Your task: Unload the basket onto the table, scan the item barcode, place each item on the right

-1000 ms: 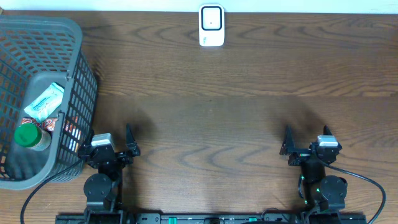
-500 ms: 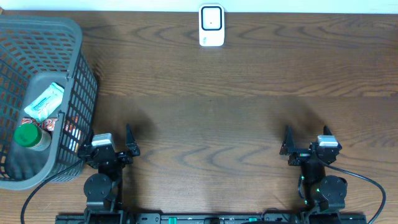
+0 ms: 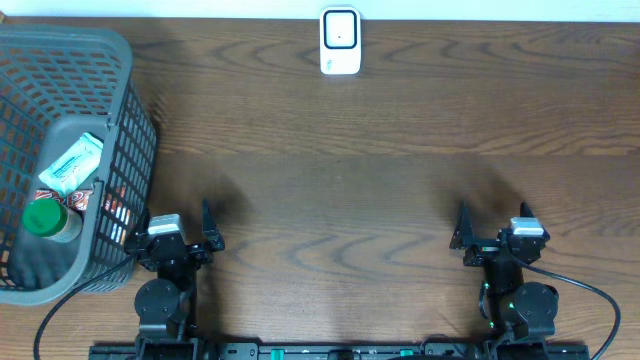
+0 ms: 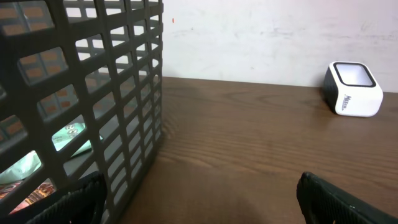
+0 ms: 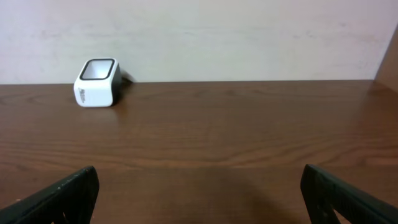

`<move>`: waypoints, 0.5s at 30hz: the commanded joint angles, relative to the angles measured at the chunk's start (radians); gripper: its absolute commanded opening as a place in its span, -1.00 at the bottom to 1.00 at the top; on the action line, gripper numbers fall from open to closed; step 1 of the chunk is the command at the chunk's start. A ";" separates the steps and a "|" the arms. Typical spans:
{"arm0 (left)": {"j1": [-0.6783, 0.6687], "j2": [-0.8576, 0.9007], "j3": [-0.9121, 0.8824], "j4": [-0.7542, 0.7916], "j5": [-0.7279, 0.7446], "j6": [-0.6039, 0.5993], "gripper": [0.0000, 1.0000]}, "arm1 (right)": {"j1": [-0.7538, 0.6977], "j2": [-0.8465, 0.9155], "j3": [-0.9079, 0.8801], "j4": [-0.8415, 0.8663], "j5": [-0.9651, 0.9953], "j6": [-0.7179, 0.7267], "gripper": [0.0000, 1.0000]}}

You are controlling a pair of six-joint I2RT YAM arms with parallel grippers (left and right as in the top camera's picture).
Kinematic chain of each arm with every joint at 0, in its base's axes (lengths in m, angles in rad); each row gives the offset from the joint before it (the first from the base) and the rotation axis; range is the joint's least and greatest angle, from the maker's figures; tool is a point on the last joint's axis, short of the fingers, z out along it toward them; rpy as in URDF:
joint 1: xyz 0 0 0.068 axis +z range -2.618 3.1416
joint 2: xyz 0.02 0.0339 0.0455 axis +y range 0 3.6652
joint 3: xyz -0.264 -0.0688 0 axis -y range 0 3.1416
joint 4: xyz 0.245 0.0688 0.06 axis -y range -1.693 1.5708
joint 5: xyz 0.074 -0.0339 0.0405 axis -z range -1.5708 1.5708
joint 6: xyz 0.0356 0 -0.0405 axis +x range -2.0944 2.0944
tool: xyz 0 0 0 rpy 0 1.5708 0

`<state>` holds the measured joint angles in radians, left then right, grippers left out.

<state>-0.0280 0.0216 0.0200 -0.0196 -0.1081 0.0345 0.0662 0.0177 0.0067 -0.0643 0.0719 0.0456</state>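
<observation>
Left gripper (image 3: 180,232), jaws spread and empty, sits lower left just beside the basket (image 3: 128,90) holding the items, probably a green-capped bottle (image 3: 42,218) and packet (image 3: 72,163), up-left of it; right gripper (image 3: 493,228), also spread, is well apart, lower right.

Lettering on the scanner (image 4: 352,89) and print on the packet (image 3: 72,163) are too small to read.

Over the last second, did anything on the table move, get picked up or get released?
Nothing visibly changed. The left end effector and right end effector stay open and empty; the basket and scanner sit where they were.
</observation>
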 commanded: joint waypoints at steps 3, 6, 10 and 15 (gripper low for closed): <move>0.000 0.002 -0.016 -0.042 0.106 0.014 0.96 | 0.006 0.002 -0.001 -0.004 0.001 0.013 0.99; 0.000 0.002 -0.010 -0.037 0.190 0.014 0.96 | 0.006 0.002 -0.001 -0.004 0.002 0.013 0.98; 0.000 0.002 0.021 -0.048 0.240 0.014 0.95 | 0.006 0.002 -0.001 -0.004 0.002 0.013 0.99; -0.001 0.011 0.076 -0.080 0.304 0.014 0.95 | 0.006 0.002 -0.001 -0.004 0.002 0.013 0.98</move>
<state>-0.0280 0.0219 0.0460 -0.0753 0.1143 0.0345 0.0662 0.0177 0.0067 -0.0643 0.0719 0.0456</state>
